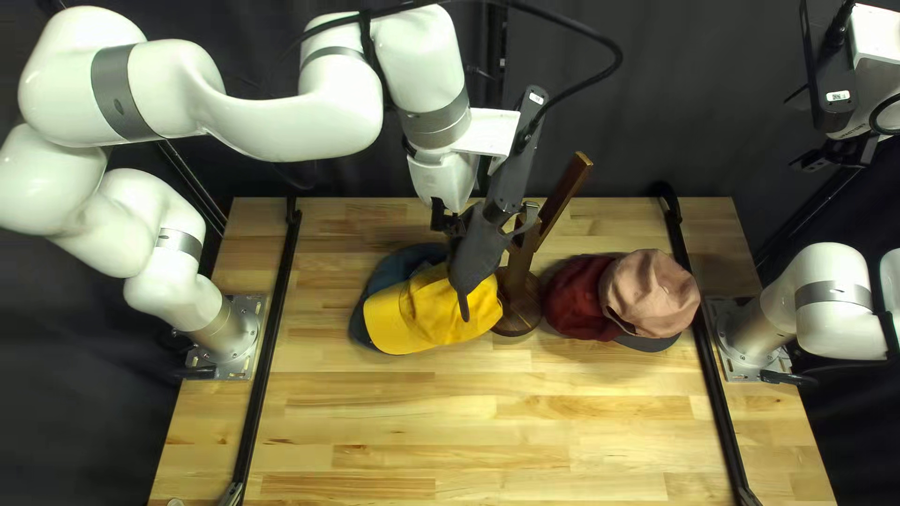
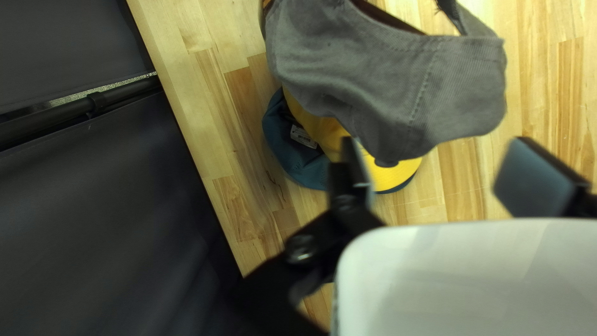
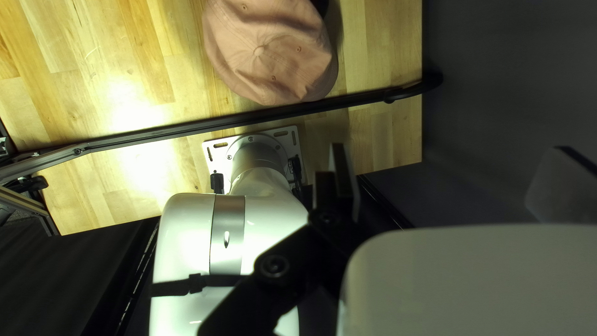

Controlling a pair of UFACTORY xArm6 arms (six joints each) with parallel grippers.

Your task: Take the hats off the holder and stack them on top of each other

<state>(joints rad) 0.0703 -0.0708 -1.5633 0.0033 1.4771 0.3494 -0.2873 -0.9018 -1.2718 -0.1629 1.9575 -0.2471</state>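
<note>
A grey hat [image 1: 478, 253] hangs on the dark wooden holder [image 1: 524, 281] at mid-table. My left gripper [image 2: 443, 172] is right behind it and open; the hat's [image 2: 387, 79] lower edge dips between the spread fingers [image 2: 354, 163] without both touching it. Below lies a yellow hat [image 1: 429, 313] stacked on a blue hat [image 1: 394, 270]. Right of the holder a pink hat [image 1: 650, 292] rests on a red hat [image 1: 573, 299], with a dark brim under them. My right gripper [image 3: 452, 182] is open, empty, raised above its own base, and the pink hat [image 3: 270, 51] lies ahead of it.
Black rails [image 1: 692, 330] run along both sides of the wooden table [image 1: 450, 422]. The holder's slanted peg [image 1: 566, 186] sticks up to the right of the grey hat. The arm bases [image 1: 225, 337] are bolted at the table's left and right edges.
</note>
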